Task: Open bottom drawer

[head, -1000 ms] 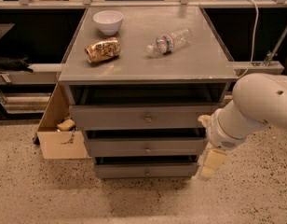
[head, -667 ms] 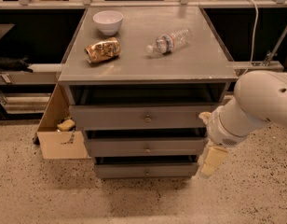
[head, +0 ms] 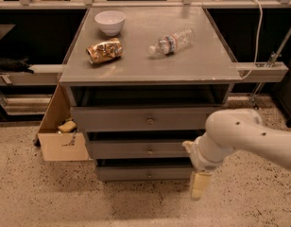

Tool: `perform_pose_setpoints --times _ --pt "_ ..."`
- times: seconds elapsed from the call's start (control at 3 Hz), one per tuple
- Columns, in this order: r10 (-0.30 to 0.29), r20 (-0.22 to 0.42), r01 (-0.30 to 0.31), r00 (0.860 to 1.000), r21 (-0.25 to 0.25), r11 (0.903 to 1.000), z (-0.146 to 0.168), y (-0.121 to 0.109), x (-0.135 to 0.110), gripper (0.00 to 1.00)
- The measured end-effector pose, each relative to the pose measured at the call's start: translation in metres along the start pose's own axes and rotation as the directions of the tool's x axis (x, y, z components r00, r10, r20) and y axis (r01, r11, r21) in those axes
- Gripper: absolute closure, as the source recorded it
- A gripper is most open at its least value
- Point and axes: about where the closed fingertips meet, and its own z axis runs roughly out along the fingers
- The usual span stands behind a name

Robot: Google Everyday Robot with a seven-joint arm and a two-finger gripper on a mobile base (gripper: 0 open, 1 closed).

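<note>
The bottom drawer (head: 136,173) is the lowest grey front of three stacked under the grey table, with a small round knob (head: 149,175) at its centre. It looks shut. My gripper (head: 199,186) hangs from the white arm (head: 240,136) at the drawer's right end, just in front of and to the right of the front, pointing down at the floor. It is right of the knob and apart from it.
The middle drawer (head: 141,150) and the top drawer (head: 141,119) sit above. On the table top (head: 207,56) are a white bowl (head: 110,21), a crumpled snack bag (head: 104,50) and a plastic bottle (head: 171,41). An open cardboard box (head: 60,134) stands on the floor at left.
The arm and gripper have shifted a little left and down, closer to the right end of the bottom drawer. The drawers have not moved.
</note>
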Motion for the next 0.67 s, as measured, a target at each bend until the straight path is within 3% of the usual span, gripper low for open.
perform_pose_setpoints --times 0.33,0.67 --pt "-0.083 0.056 0.087 0.995 -0.063 0.9943 0.1064 0.0266 0.0080 0.00" --pt "-0.083 0.056 0.087 0.995 -0.063 0.9943 0.1064 0.0266 0.0080 0.00"
